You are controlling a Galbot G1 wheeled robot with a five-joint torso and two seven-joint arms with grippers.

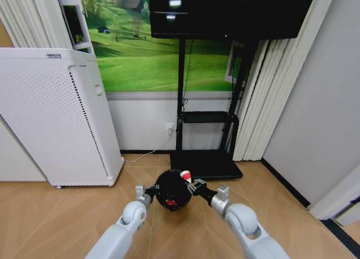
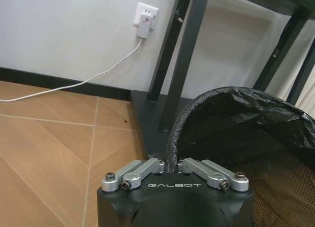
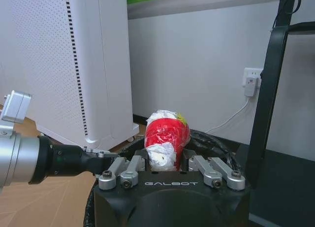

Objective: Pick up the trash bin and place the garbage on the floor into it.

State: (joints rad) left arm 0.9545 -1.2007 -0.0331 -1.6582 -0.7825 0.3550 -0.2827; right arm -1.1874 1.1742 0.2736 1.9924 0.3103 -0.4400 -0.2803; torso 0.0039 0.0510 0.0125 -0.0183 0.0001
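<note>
The trash bin (image 1: 166, 187), a small black mesh basket with a black liner, hangs just above the floor (image 1: 56, 219) between my arms. My left gripper (image 1: 151, 190) is shut on its rim; the left wrist view shows the gripper (image 2: 171, 161) pinching the rim of the trash bin (image 2: 246, 133). My right gripper (image 1: 194, 186) is letting go of a red-and-white piece of garbage (image 1: 185, 175) over the bin's far right rim. In the right wrist view that garbage (image 3: 166, 136) sits between the gripper (image 3: 165, 163) fingers, above the bin rim (image 3: 219, 145). Another red lump (image 1: 170, 201) lies inside the bin.
A tall white perforated appliance (image 1: 56, 118) stands at the left. A black TV stand's base (image 1: 205, 163) lies right behind the bin, with a white cord running to a wall socket (image 2: 145, 15). Curtains (image 1: 264, 101) and a wall close the right side.
</note>
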